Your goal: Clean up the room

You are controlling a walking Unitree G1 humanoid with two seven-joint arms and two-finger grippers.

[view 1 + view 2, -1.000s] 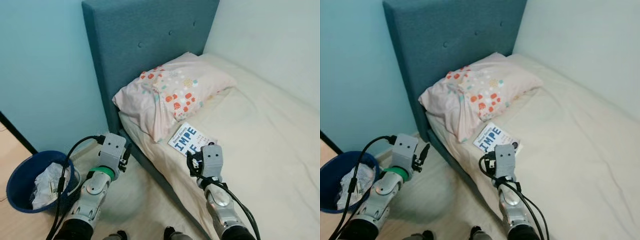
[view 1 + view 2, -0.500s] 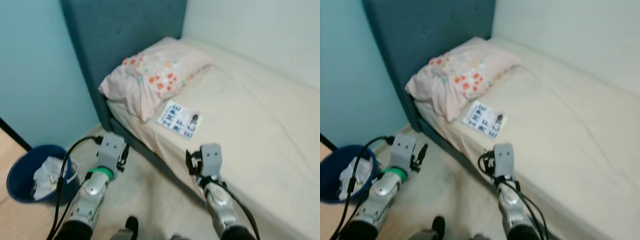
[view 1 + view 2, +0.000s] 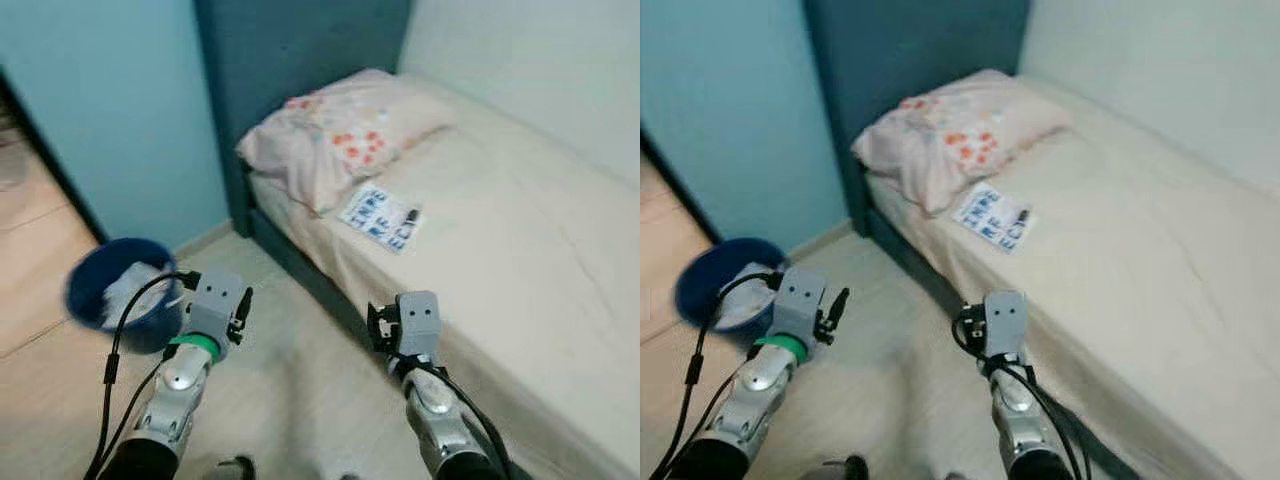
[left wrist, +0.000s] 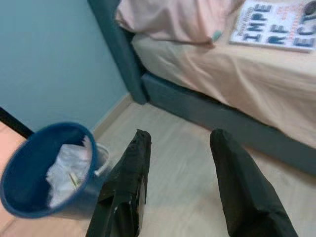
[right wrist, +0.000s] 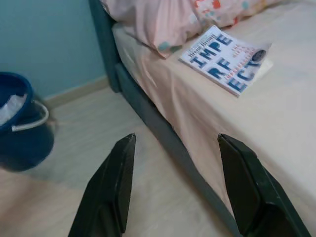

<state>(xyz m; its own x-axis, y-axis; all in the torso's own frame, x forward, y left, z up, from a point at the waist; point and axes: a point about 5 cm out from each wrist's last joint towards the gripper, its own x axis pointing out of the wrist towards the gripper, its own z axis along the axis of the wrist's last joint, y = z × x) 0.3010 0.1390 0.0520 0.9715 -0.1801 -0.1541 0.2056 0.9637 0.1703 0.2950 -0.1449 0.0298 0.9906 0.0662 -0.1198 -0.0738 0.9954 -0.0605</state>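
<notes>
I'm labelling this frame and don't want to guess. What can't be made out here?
- Book: title smeared by blur in the eye views; cut off by the edge in the left wrist view.
- Bin: white rubbish inside, kind unclear.
- Pillow: pattern blurred.
- Bed: far end cut off.

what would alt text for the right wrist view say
The right gripper, fingers open and empty, hangs over pale floor beside a bed where a book lies next to a pink pillow; a blue bin stands by the blue wall.
</notes>
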